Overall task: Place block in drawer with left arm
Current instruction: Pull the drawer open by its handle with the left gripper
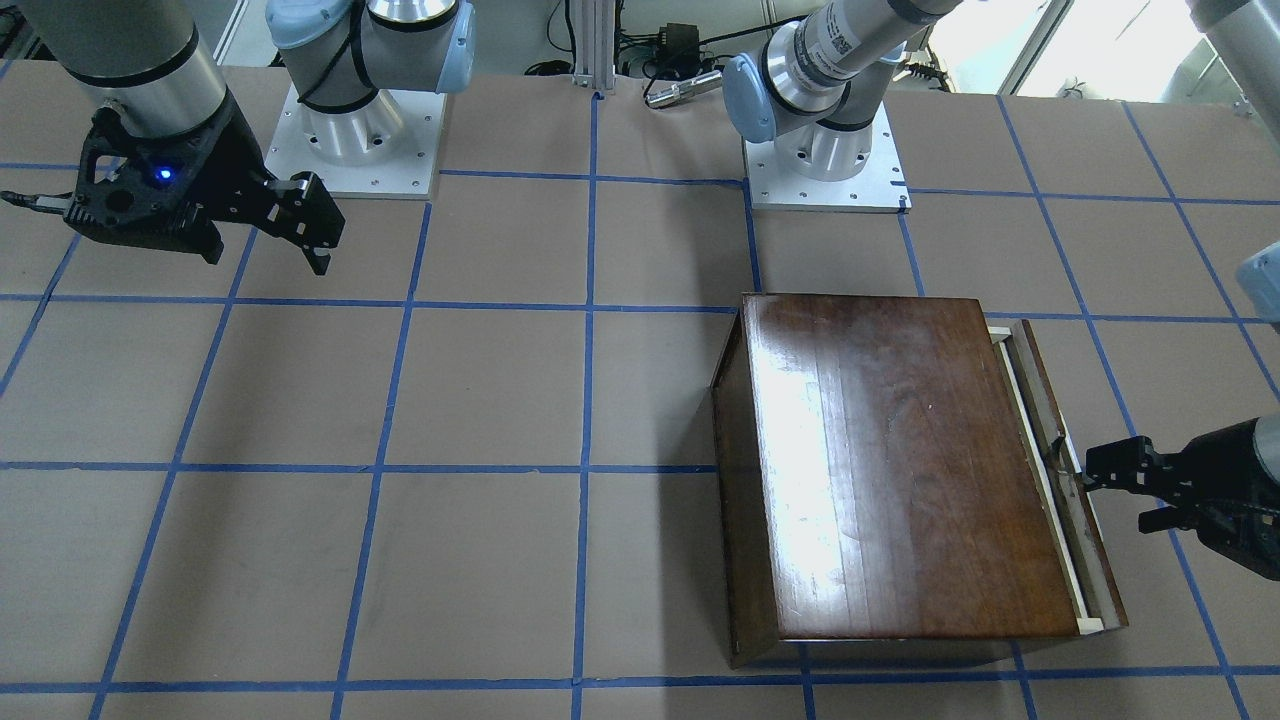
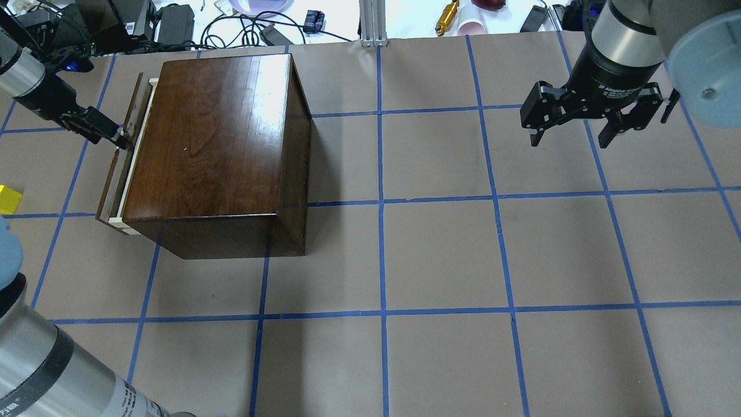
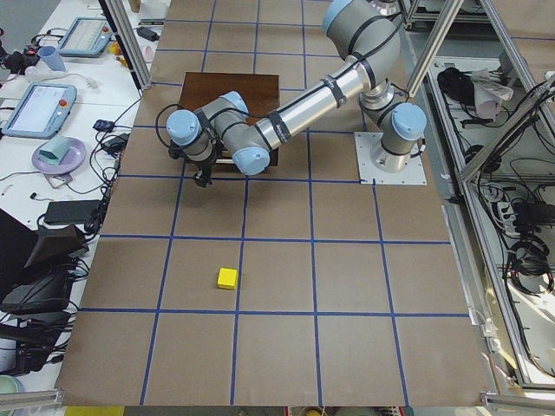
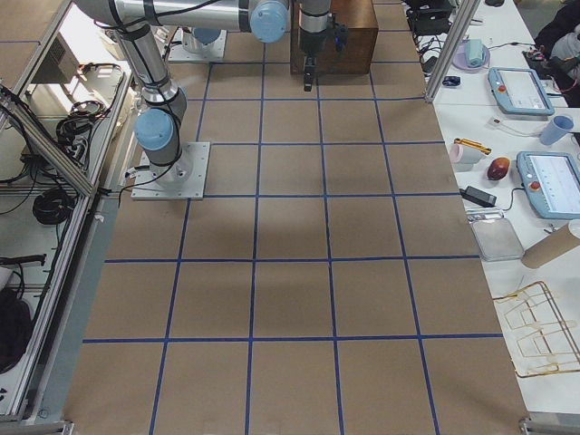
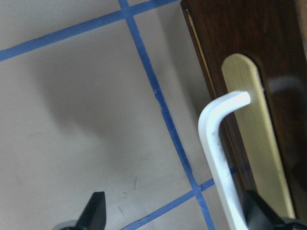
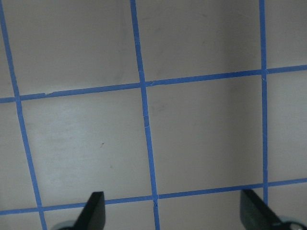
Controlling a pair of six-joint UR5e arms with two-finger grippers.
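Observation:
The yellow block [image 2: 8, 198] lies on the table at the left edge of the overhead view, apart from the dark wooden box [image 2: 214, 139]; it also shows in the exterior left view [image 3: 227, 277]. The drawer [image 2: 130, 156] stands a little way out of the box, with a pale strip showing behind its dark front panel [image 5: 240, 28]. My left gripper [image 2: 118, 139] is at the drawer front. In the left wrist view it [image 5: 177, 215] is open, with the metal pull [image 5: 216, 143] between its fingers near the right one. My right gripper [image 2: 570, 139] is open and empty above bare table.
The box takes up the table's far left part in the overhead view. Blue tape lines grid the brown table [image 2: 440, 255]. Cables and small items [image 2: 243, 23] lie beyond the far edge. The arm bases [image 1: 355, 130] stand at the robot's side.

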